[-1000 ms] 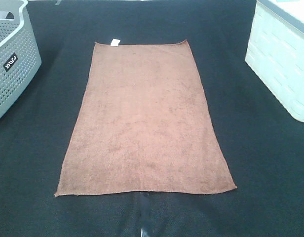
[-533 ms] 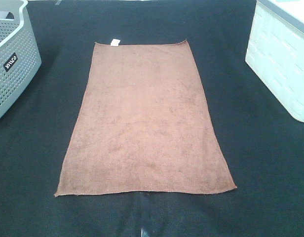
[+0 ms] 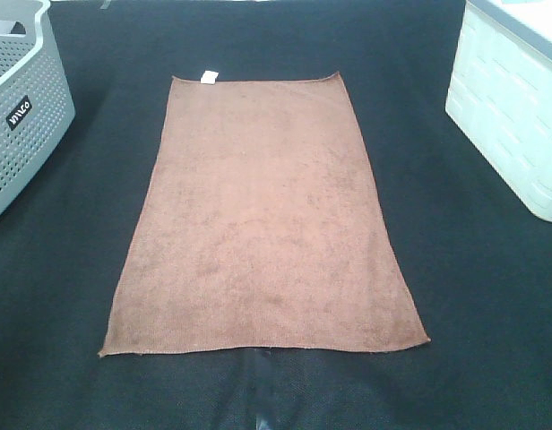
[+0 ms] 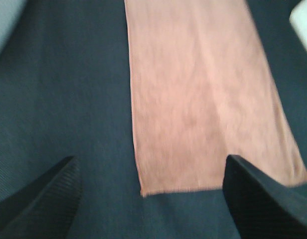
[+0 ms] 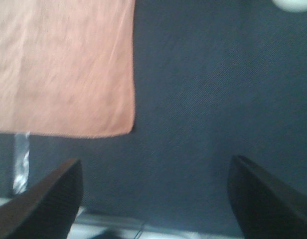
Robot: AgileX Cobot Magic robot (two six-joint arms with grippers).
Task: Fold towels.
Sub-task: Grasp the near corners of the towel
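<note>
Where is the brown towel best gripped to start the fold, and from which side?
The towel lies flat, so pinch its near-left corner with the left gripper and near-right corner with the right gripper, coming from the near side.

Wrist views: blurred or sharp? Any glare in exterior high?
Left wrist: soft, towel weave smeared. Right wrist: blurred too, fingers dark, out of focus. Exterior high: sharp, even light, small glint on a strip by the towel's near edge.
</note>
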